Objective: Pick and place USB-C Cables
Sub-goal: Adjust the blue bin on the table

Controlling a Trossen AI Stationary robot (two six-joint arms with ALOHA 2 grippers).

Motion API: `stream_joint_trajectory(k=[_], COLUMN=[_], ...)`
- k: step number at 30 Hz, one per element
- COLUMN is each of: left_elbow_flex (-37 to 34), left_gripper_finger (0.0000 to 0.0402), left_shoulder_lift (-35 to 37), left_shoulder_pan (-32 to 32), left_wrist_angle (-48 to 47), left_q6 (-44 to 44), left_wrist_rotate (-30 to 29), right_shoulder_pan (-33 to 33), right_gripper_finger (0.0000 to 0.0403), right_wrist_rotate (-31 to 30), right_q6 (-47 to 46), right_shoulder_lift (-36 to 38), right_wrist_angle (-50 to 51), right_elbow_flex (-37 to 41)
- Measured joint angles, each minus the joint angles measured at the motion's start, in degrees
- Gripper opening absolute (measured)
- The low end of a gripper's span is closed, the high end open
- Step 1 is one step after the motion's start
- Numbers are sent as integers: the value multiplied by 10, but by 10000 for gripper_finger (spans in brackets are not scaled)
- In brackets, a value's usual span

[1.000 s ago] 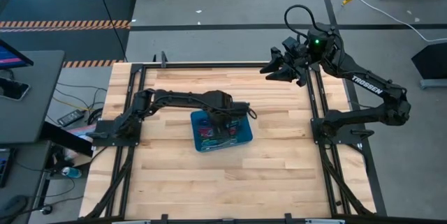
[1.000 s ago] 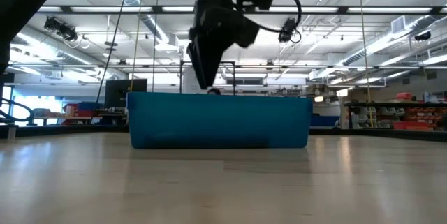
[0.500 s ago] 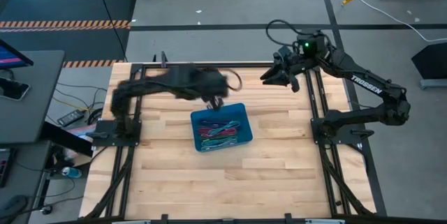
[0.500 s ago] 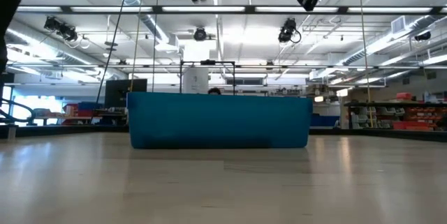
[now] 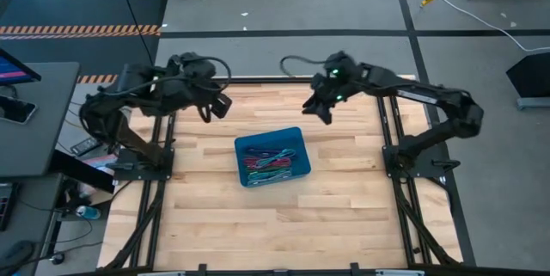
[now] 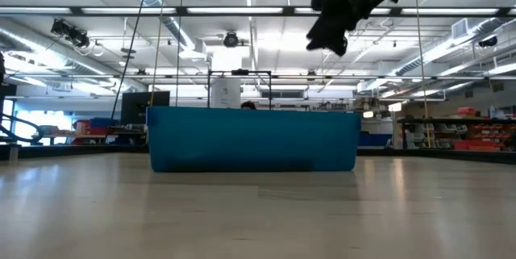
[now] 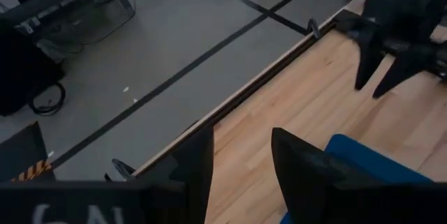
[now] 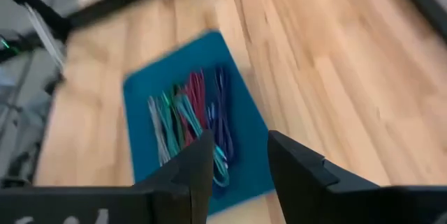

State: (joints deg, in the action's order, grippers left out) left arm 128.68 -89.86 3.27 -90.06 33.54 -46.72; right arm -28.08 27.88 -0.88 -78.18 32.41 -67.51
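Observation:
Several USB-C cables (image 5: 270,162), teal, green, purple and maroon, lie in a heap inside a blue tray (image 5: 295,138) at the middle of the table; they also show in the right wrist view (image 8: 187,121). My left gripper (image 5: 215,107) hangs high above the table, left of and beyond the tray, open and empty (image 7: 241,161). My right gripper (image 5: 316,111) hovers above the table, beyond the tray's far right corner. It slants down toward the tray, open and empty (image 8: 241,160). In the low view it (image 6: 326,39) hangs well above the tray's wall (image 6: 254,139).
The tray stands flat on the wooden table top (image 5: 215,216). Black frame rails (image 5: 391,121) run along the table's left, right and far sides. The left wrist view shows the right gripper (image 7: 370,88) over bare wood beside the tray's corner (image 7: 363,162).
My left gripper has risen out of the tray and drawn back toward the table's far left, turning as it went. My right gripper has come down from the far right corner toward the tray. The tray has stayed in place.

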Motion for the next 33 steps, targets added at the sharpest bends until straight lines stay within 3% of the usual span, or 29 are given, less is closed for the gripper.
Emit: stream_joint_trajectory(k=[7,15,24,33], left_elbow_flex=[-1,-1,-1,-1], left_gripper_finger=[151,151,151,151], left_shoulder_lift=[3,-1,-1,-1], left_shoulder_pan=[0,0,0,0], left_wrist_angle=[0,1,0,1], left_q6=[-37,-47,-48,-48], left_wrist_rotate=[0,0,0,0], right_shoulder_pan=[34,69,104,112], right_gripper_finger=[166,187,188,188], right_wrist_rotate=[-28,-29,-89,-92], right_q6=[11,-7,-96,-138], right_shoulder_lift=[-87,-132,-192,-211], right_wrist_angle=[57,152,135,76], right_elbow_flex=[0,0,0,-1])
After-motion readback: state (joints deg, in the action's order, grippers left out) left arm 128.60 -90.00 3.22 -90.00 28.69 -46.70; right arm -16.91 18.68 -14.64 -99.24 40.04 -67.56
